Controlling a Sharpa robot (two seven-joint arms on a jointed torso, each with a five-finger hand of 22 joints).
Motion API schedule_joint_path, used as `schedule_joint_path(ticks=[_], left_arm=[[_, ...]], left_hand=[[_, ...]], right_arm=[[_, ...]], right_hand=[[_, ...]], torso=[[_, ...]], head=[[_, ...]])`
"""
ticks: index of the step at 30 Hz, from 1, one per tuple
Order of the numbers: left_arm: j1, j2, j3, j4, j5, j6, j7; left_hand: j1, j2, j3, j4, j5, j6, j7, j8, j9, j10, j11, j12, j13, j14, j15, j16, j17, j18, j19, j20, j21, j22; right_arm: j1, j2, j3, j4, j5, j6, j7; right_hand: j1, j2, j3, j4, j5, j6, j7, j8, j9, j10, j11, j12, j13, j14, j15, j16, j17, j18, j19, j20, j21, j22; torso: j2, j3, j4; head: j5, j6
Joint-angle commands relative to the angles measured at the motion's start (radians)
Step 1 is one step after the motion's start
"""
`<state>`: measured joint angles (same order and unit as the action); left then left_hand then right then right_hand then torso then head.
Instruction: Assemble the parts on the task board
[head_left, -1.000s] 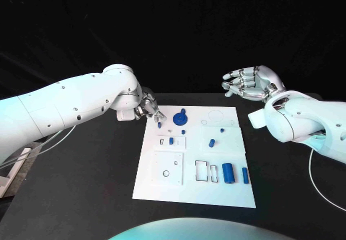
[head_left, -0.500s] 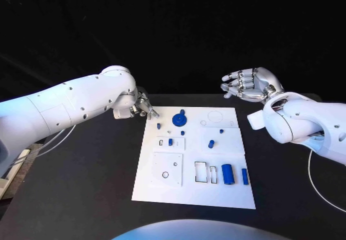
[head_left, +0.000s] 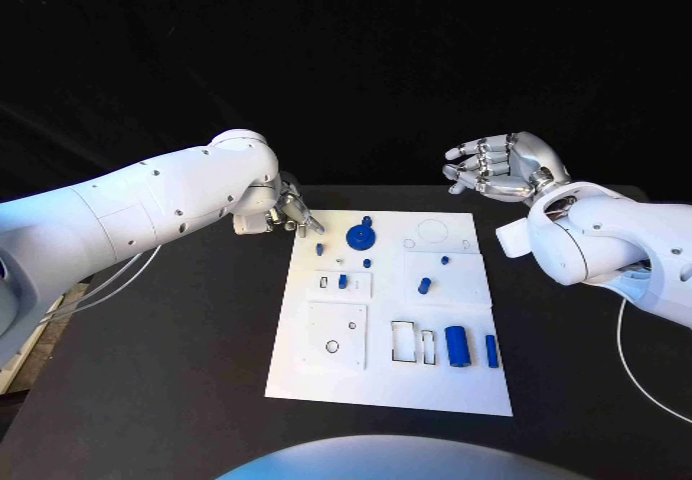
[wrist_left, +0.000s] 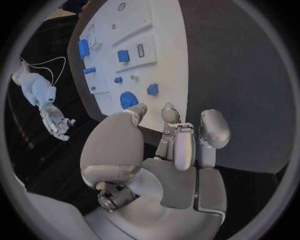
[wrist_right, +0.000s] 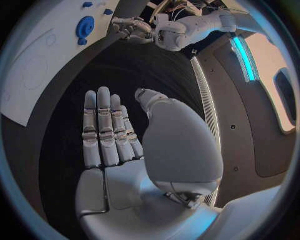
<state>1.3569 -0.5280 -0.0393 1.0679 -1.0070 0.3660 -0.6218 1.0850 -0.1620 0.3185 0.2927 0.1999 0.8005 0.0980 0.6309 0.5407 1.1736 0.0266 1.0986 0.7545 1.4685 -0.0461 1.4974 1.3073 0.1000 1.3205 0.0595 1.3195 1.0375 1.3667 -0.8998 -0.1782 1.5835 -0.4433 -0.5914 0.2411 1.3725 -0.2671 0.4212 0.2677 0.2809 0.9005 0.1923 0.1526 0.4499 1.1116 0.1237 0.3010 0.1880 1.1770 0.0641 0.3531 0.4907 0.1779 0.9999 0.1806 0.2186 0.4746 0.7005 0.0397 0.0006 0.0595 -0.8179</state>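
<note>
Task board: the flat white rectangular task board (head_left: 387, 385) lies mid-surface, on the black table surface (head_left: 159, 380).
Parts: I count eight small blue plastic pieces on it — a round blue disc (head_left: 359, 237) near the far edge, a blue cylinder (head_left: 456, 345) and a slim blue bar (head_left: 490, 350) near the front, the rest small pegs between.
Left robot hand: the silver left robot hand (head_left: 290, 214) hovers at the board's far-left corner, fingers apart, holding nothing.
Right robot hand: the silver right robot hand (head_left: 495, 167) is raised beyond the board, fingers part curled, empty.
Step tip: probably reaching for a far-edge piece; come down slowly, straight over it, and pinch it squarely.
</note>
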Motion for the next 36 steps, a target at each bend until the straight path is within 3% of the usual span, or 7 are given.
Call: schedule_joint_path(ticks=[1, 9, 36], left_arm=[[0.0, 0.009, -0.002, -0.004, 0.028, 0.04, 0.025], [-0.004, 0.024, -0.01, -0.016, 0.041, 0.066, 0.033], [-0.013, 0.039, -0.019, -0.039, 0.049, 0.097, 0.041]], left_hand=[[-0.01, 0.0, -0.007, 0.0, -0.009, 0.004, 0.005, -0.003, -0.002, -0.004, -0.001, 0.003, 0.001, 0.059, 0.006, -0.005, 0.106, 0.005, -0.002, 0.006, -0.004, 0.001], [-0.002, 0.003, -0.008, -0.003, -0.009, 0.005, 0.004, -0.006, -0.006, -0.004, -0.002, 0.005, 0.002, 0.059, 0.006, -0.005, 0.106, 0.005, -0.001, 0.006, -0.003, 0.003], [0.069, 0.033, 0.0, -0.007, 0.001, 0.018, 0.005, -0.018, -0.027, -0.004, -0.002, 0.008, -0.002, 0.06, 0.006, -0.003, 0.108, 0.004, 0.0, 0.007, 0.0, 0.008]], right_arm=[[0.0, 0.002, 0.0, 0.0, -0.003, 0.006, 0.004], [0.0, 0.005, 0.0, 0.0, -0.003, 0.007, 0.004], [0.0, 0.005, 0.0, 0.001, -0.002, 0.007, 0.005]], right_hand=[[-0.009, 0.003, -0.001, 0.001, -0.003, 0.004, 0.005, -0.005, -0.001, 0.008, 0.0, -0.003, -0.002, 0.001, 0.004, -0.004, -0.001, 0.004, -0.004, 0.004, -0.004, -0.001], [-0.009, 0.003, -0.001, 0.001, -0.003, 0.004, 0.005, -0.005, -0.001, 0.008, 0.0, -0.003, -0.002, 0.001, 0.004, -0.004, -0.001, 0.004, -0.004, 0.004, -0.004, -0.001], [-0.01, 0.003, -0.001, 0.001, -0.003, 0.004, 0.005, -0.005, -0.001, 0.009, 0.0, -0.004, -0.004, 0.001, 0.004, -0.005, -0.001, 0.004, -0.004, 0.004, -0.005, -0.003]], torso=[[-0.001, -0.0001, 0.0], [0.0, 0.0003, -0.0001], [-0.001, -0.0003, 0.0]], head=[[0.001, 0.0], [0.003, -0.002], [0.006, -0.006]])
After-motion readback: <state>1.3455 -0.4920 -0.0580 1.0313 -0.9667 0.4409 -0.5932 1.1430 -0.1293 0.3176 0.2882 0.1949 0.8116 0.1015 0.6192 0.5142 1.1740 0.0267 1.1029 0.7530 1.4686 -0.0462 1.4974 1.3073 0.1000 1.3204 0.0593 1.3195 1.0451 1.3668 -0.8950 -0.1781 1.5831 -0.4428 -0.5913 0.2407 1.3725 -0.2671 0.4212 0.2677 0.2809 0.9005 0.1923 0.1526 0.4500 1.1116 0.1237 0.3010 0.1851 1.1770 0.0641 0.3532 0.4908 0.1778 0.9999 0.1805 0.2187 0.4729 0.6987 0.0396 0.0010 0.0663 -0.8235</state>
